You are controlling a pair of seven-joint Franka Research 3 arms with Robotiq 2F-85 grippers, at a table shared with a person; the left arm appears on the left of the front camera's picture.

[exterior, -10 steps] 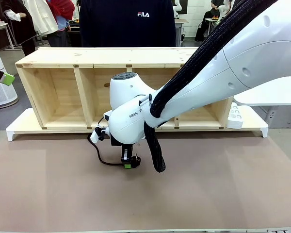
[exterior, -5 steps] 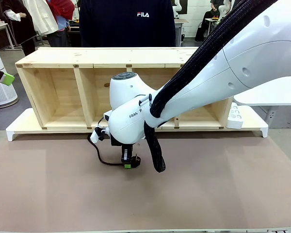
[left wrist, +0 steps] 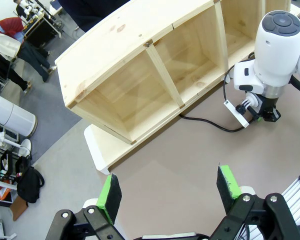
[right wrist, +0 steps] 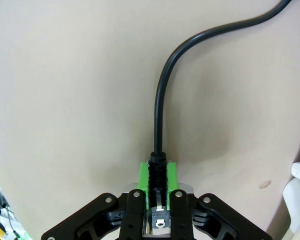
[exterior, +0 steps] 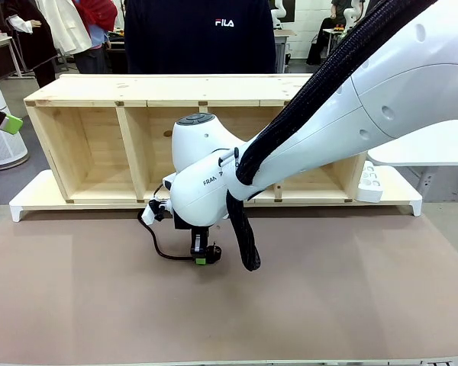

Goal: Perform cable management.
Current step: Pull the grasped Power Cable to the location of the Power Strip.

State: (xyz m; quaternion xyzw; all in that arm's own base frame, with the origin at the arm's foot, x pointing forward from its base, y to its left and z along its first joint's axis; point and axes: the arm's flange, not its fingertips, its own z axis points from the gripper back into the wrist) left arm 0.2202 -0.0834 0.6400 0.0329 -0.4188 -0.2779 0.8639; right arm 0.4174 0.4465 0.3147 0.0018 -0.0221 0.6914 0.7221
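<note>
The cable [right wrist: 160, 100] has its plug end pinched between the green pads of your right gripper [right wrist: 158, 172]. The jaws are clenched on it, with the thick collar of the plug sitting just past the fingertips. In the right wrist view the cord leaves the pads straight ahead of the fingers, then bends off to one side and runs out of the picture's top corner, lying on the mat.

In the front view the right gripper [exterior: 201, 258] points straight down at the mat [exterior: 328, 297], with its tips touching or almost touching it. The plug [exterior: 214, 250] pokes out just beside the fingers. From there the cable [exterior: 162, 248] curves away toward your left arm's side, then climbs back to the foot of the shelf [exterior: 99, 91] behind the wrist.

The left wrist view shows the same cable [left wrist: 205, 121] as a shallow black arc on the mat, running between the right gripper [left wrist: 262, 112] and the lower edge of the shelf [left wrist: 130, 35].

The shelf lies on its side beyond the gripper, with its open compartments facing you, and rests on a white base [exterior: 30, 202]. A white power strip [exterior: 370, 181] sits at the end of the shelf nearest your right arm's shoulder.

Your left gripper [left wrist: 167, 190] is released, with its jaws wide apart and nothing between them. It hangs high over the mat, well apart from the cable. In the front view one green pad of the left gripper [exterior: 11, 123] shows at the edge of the picture.

A person [exterior: 198, 38] in a dark top stands behind the shelf.
</note>
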